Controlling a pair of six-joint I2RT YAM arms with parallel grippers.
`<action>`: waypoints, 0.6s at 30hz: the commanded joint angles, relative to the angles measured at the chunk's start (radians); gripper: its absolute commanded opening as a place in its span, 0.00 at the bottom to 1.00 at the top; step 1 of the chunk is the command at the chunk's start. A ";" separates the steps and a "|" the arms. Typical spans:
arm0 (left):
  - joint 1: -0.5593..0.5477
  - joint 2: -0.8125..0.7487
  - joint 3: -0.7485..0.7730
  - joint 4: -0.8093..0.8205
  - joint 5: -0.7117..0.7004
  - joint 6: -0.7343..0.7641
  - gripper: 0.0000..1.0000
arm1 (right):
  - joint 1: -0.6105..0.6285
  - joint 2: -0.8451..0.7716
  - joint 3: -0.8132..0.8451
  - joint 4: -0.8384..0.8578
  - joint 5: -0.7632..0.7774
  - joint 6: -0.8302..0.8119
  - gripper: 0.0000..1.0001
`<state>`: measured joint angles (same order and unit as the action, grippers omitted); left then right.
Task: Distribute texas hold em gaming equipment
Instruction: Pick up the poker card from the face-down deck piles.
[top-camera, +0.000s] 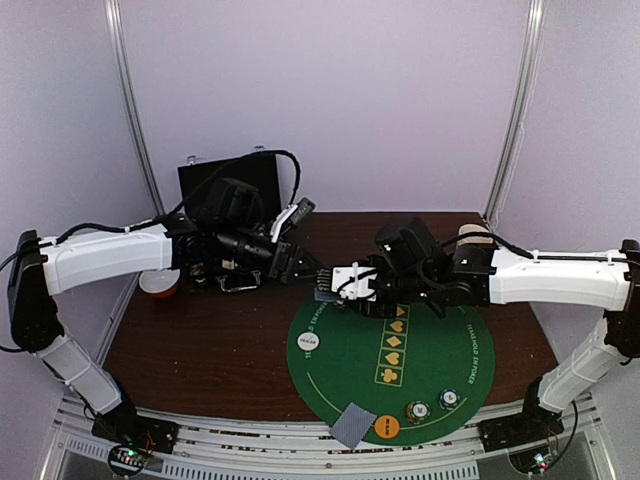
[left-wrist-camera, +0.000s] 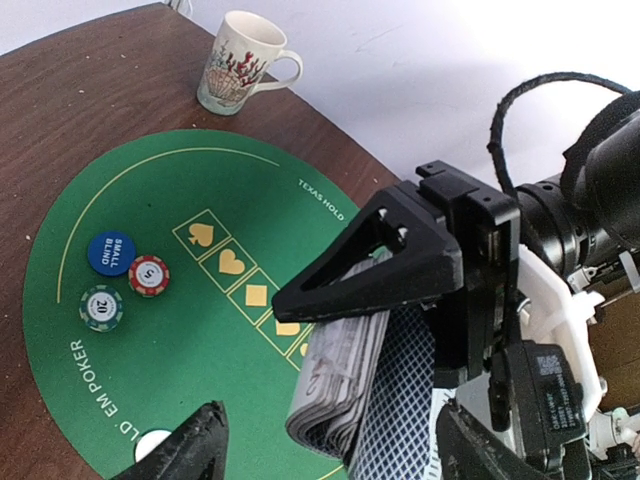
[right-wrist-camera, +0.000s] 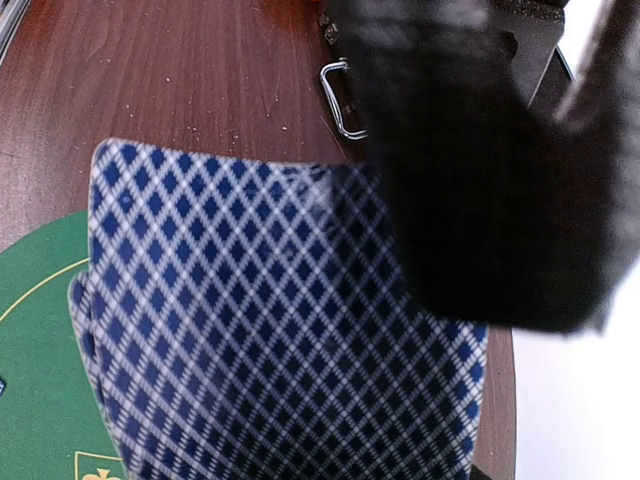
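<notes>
r claw (top-camera: 338, 288) clamps card deck (left-wrist-camera: 340, 370); l claw (left-wrist-camera: 335, 437) spread wide.
mat (left-wrist-camera: 150, 190): "texas hold", "em poker"; blue chip (left-wrist-camera: 111, 253) "small blind", red chip (left-wrist-camera: 148, 276) "5", green chip (left-wrist-camera: 101, 307) "20".

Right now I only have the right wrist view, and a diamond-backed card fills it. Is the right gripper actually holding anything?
Observer: The right gripper is clamped on a whole deck of cards over the far edge of the green mat.
Operator: Where is the left gripper?
Observer: The left gripper is beside that deck, fingers spread wide, gripping nothing.
Operator: Anything dealt out?
Observer: One face-down card lies at the mat's near edge, beside the orange disc.
</notes>
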<state>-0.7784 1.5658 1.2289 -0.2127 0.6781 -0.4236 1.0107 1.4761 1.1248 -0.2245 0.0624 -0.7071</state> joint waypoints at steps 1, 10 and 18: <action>0.008 -0.055 0.016 -0.033 -0.061 0.028 0.69 | -0.006 -0.036 -0.005 0.022 -0.009 0.012 0.44; 0.008 -0.083 -0.012 -0.020 -0.026 0.012 0.29 | -0.009 -0.037 -0.006 0.022 -0.007 0.010 0.44; 0.007 -0.065 -0.020 -0.028 -0.028 0.011 0.35 | -0.010 -0.039 -0.004 0.020 -0.006 0.004 0.44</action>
<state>-0.7776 1.4921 1.2152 -0.2577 0.6399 -0.4152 1.0080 1.4754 1.1248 -0.2222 0.0624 -0.7074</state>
